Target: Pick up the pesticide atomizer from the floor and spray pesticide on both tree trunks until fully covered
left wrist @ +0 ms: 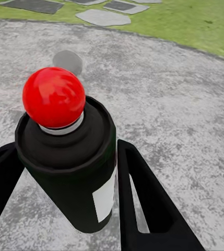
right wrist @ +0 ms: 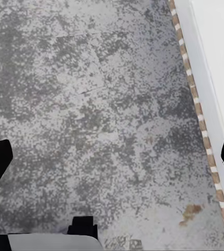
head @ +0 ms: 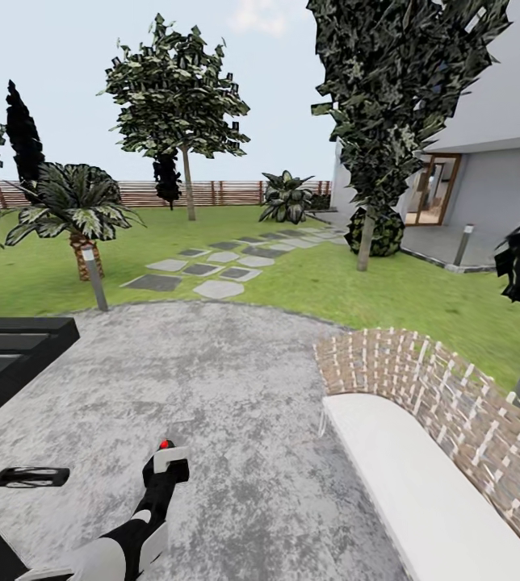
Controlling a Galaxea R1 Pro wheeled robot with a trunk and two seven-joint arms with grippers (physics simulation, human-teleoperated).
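Pesticide atomizer (left wrist: 70, 157) sits closest to the lens, upright between the two black fingers (left wrist: 148, 204) of the left gripper (head: 161, 472), which pinch its body from both sides; red nozzle tip up, white label facing one finger. In the head view the bottle is held low over the grey speckled paving (head: 228, 379), long axis roughly vertical, nozzle toward the lawn (head: 373, 290).

Right gripper (right wrist: 112, 157): fingertips at opposite edges of its wrist view, spread wide, nothing between them, paving below and the white bench (right wrist: 216, 63) with wicker edging alongside.

Targets: nearer broadleaf tree trunk (head: 364, 242) lies ahead and to the right, beyond the curved wicker backrest (head: 421, 379); second trunk (head: 188, 184) farther off, ahead past the stepping stones (head: 211, 274), near the slat fence (head: 211, 192). Both well apart from the nozzle. Judgement: base must close on a trunk before spraying; left arm carries.
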